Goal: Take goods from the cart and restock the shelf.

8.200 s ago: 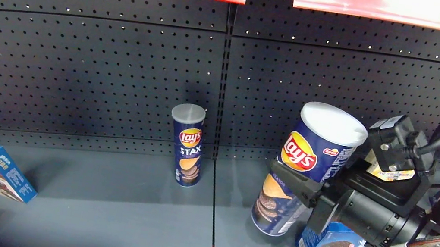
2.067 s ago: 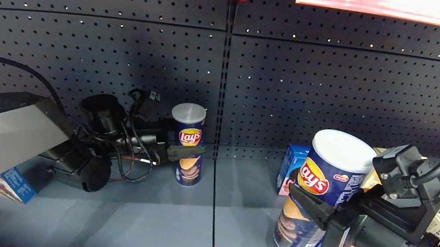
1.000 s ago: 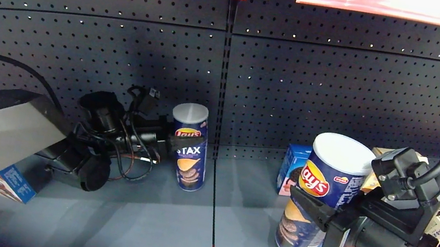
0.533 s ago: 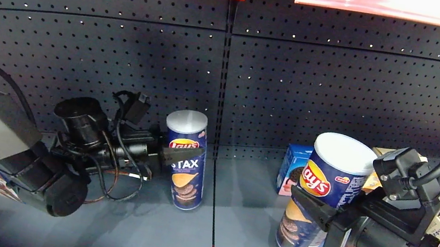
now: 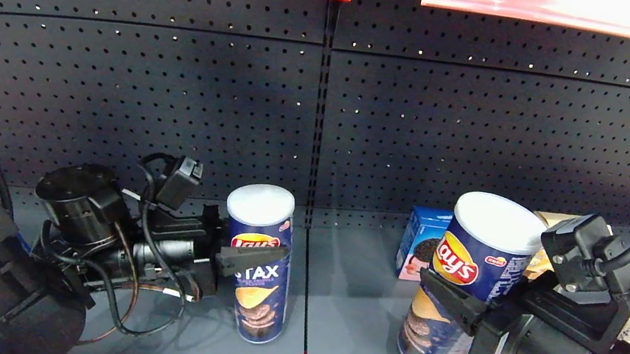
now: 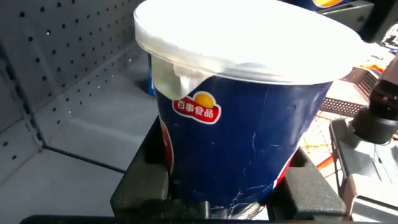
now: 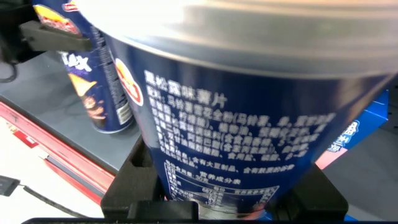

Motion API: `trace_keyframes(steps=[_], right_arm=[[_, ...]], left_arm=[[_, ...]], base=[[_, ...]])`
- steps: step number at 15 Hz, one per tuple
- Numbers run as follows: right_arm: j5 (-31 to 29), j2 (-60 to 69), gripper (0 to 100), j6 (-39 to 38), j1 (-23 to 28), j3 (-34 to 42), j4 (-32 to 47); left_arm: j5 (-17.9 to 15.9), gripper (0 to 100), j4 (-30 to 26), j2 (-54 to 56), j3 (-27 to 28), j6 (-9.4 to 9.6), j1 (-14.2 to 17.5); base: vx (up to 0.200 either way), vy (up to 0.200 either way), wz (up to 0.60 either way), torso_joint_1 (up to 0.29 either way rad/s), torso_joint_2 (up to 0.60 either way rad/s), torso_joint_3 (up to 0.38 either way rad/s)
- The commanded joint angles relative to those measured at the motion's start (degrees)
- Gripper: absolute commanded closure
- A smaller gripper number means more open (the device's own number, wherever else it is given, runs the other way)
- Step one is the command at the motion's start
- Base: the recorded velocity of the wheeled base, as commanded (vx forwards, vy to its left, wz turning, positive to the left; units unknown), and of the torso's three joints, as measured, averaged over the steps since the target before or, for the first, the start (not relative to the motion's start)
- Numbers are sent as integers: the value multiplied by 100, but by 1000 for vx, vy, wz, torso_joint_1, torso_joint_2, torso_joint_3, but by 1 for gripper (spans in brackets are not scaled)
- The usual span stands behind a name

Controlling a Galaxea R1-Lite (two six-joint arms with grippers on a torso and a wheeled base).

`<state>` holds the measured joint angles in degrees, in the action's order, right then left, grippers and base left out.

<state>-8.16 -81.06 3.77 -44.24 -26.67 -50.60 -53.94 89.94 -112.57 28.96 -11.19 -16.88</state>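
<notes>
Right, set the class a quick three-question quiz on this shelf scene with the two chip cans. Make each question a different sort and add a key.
1. True or false: the left gripper is shut on the left can, and the right gripper is shut on the right can.
2. The blue box stands: A) farther back on the shelf than the right can; B) on top of the left can; C) in the left gripper.
3. Which gripper's can is nearer the blue box?
Key: 1 true; 2 A; 3 right.

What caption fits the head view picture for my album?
Restocking: left gripper grips the left can, right gripper the right can, at a grey shelf.
</notes>
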Motion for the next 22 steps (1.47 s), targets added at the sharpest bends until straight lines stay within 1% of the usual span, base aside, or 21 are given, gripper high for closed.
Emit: trace_keyframes(steps=[1,3,10,12,13,14,19,21,22], right_arm=[[-2,11,100,1,-6,-5,-2],[7,11,100,1,3,-5,-2],[16,-16,100,1,3,-22,-11],[16,-16,100,1,3,-22,-11],[16,-16,100,1,3,-22,-11],[16,-16,100,1,12,-31,-11],[42,-51,100,1,12,-57,-11],[42,-42,100,1,29,-31,-11],[42,-42,100,1,29,-31,-11]], left_arm=[[-2,100,6,103,-102,12,-17],[-2,100,6,95,-242,47,-17],[-11,100,6,86,-400,91,36],[-11,100,6,68,-532,293,45],[-11,100,6,60,-567,337,54],[-11,100,6,51,-655,425,71],[-2,100,6,24,-655,442,80],[77,100,6,16,-655,504,62],[121,0,6,-37,-673,583,54]], base=[[0,0,0,0,0,0],[0,0,0,0,0,0],[0,0,0,0,0,0],[0,0,0,0,0,0],[0,0,0,0,0,0],[0,0,0,0,0,0],[0,0,0,0,0,0],[0,0,0,0,0,0],[0,0,0,0,0,0]])
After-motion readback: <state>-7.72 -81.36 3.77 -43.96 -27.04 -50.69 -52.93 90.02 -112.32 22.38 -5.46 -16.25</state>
